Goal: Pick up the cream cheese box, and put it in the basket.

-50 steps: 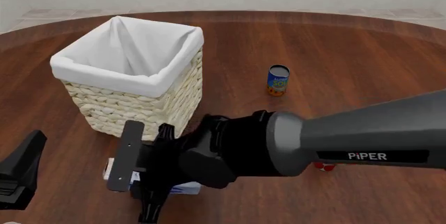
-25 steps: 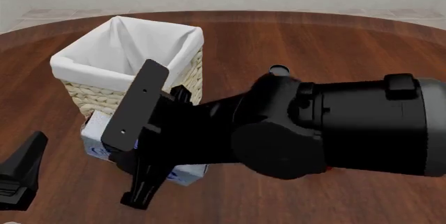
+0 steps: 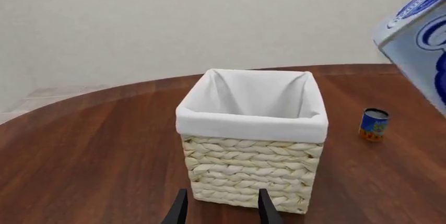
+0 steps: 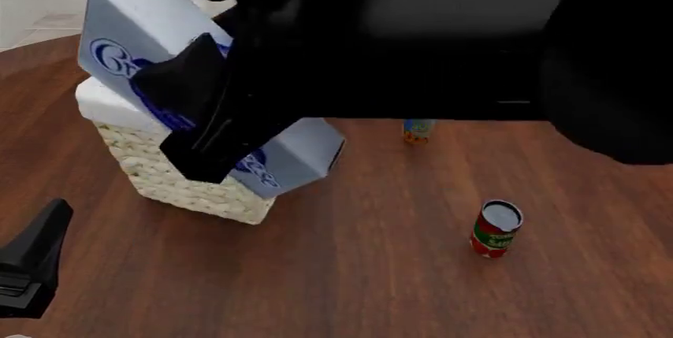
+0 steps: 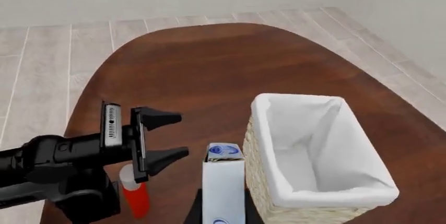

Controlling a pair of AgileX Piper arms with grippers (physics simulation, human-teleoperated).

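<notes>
Lifted clear of the table since a second ago, the cream cheese box [image 4: 137,54] now hangs high in the right gripper [image 4: 226,121], where earlier it lay low on the wood in front of the basket.

From the front view, the right arm fills most of the picture; its dark fingers are clamped across the box, which is tilted and held in front of and above the basket [image 4: 189,176], hiding most of it. A red can [image 4: 494,229] stands on the table [image 4: 368,275] well apart to the right, and a blue can [image 4: 418,130] peeks out farther back. The left gripper [image 4: 31,263] sits low at the near left edge, apart from everything.

From the left wrist view, the basket [image 3: 252,135] stands open and holds nothing that I can see, with the blue can [image 3: 373,125] beyond it. A corner of the box [image 3: 421,31] shows high up, in the air. The left gripper [image 3: 221,211] has its two tips spread with nothing between them.

From the right wrist view, the box [image 5: 224,182] is gripped end-on just beside the basket [image 5: 317,156] rim, not yet over the opening; the left gripper [image 5: 156,138] appears beyond, jaws apart.

Pickup looks done; carrying over the opening and letting go remain.
</notes>
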